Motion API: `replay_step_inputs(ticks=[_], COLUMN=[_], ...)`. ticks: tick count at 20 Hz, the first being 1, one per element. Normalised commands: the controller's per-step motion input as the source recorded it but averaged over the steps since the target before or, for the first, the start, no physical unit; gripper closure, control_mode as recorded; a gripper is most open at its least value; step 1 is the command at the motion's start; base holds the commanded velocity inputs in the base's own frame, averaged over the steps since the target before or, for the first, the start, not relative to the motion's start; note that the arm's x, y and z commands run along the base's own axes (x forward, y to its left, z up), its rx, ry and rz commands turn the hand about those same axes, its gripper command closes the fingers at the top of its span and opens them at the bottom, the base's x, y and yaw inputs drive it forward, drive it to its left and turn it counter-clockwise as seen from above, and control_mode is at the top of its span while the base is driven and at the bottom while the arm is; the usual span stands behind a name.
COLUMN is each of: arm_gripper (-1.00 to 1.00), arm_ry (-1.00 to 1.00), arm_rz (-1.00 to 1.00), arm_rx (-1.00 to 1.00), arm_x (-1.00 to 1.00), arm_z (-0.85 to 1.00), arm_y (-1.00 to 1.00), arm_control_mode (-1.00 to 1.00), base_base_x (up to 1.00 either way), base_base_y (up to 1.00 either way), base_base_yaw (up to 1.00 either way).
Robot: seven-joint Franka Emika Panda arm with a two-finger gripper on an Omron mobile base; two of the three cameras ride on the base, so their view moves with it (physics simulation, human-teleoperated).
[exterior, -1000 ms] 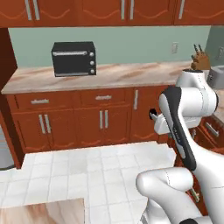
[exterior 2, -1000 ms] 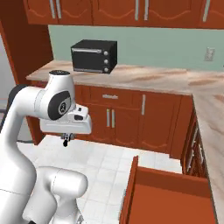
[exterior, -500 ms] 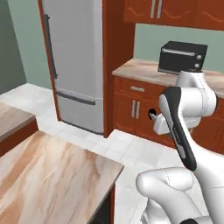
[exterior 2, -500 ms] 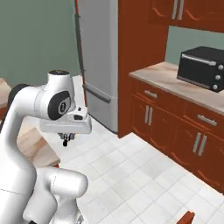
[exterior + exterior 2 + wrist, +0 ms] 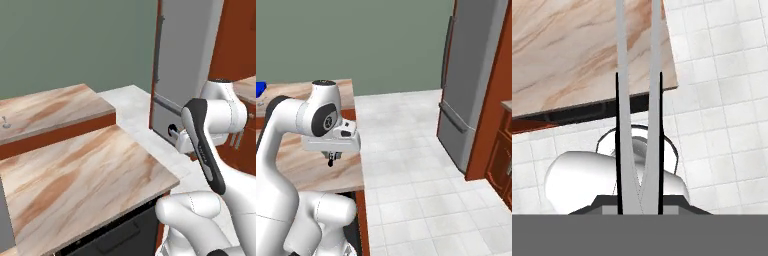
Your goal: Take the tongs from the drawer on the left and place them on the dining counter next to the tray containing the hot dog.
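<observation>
No legible text, label, brand, number or sign appears on any surface in these views; the counters, the refrigerator and the cabinets carry no readable markings.

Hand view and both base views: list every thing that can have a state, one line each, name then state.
tongs: held in the gripper, its two arms spread apart, off every surface.
gripper: shut on the tongs, pointing down.
dining counter: nothing set on this near part.
fridge: door shut.
</observation>
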Motion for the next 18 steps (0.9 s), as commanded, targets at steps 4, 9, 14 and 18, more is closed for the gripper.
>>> replay_step_inputs(ticks=[4,9,14,18], arm_gripper=[1.0,1.0,1.0,1.0], arm_ry=[0.0,0.0,0.0,0.0], arm_rz=[0.0,0.0,0.0,0.0], arm_rx=[0.0,0.0,0.0,0.0], arm_x=[0.0,0.0,0.0,0.0], arm_z=[0.0,0.0,0.0,0.0], arm_y=[0.0,0.0,0.0,0.0], arm_control_mode=[1.0,1.0,1.0,1.0], base_base_x=[0.0,-0.11,0.04,0.6], base_base_y=[0.67,0.73,0.08,0.26], base_base_yaw=[0.45,0.29,0.0,-0.04])
